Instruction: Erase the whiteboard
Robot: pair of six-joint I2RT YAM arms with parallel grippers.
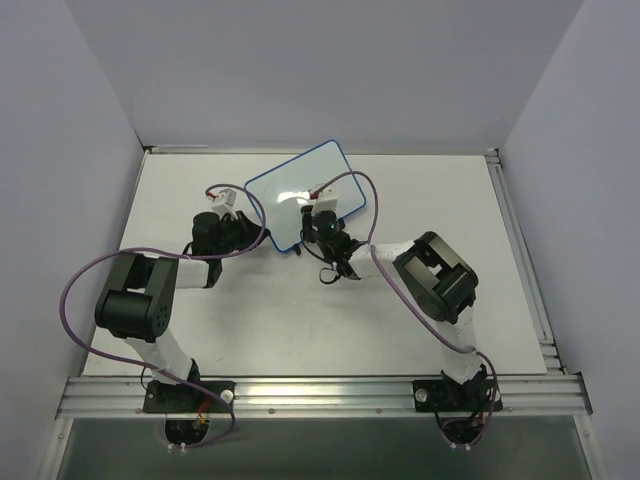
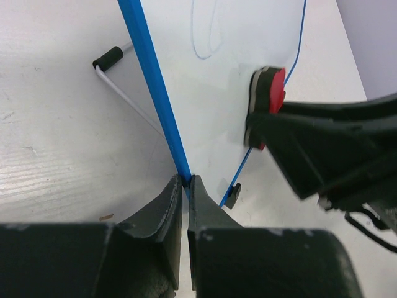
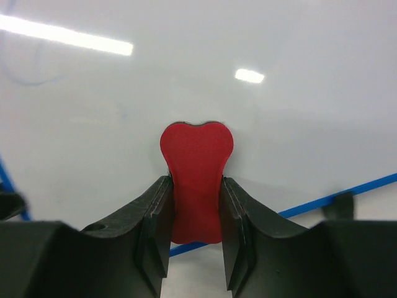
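L fingers [image 2: 166, 214] pinch whiteboard [image 2: 242, 56] rim; R fingers [image 3: 155, 217] clamp red eraser [image 3: 196, 177].

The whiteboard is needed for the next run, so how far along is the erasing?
Done: the left gripper pinches the whiteboard by its blue rim, and the right gripper grips the red eraser. In hand: the eraser looks pressed to the board. Left: a thin blue scribble shows farther up the surface.

Whiteboard [image 1: 285, 185]: on the table [image 1: 450, 200], far centre, set askew.
Left gripper [image 2: 188, 183]: at the board's left edge, clamped on its rim.
Eraser [image 3: 196, 161]: between the right gripper [image 3: 196, 186] fingers, against the board's face.
Scribble [image 2: 208, 37]: on the board (beyond the eraser, leftward).
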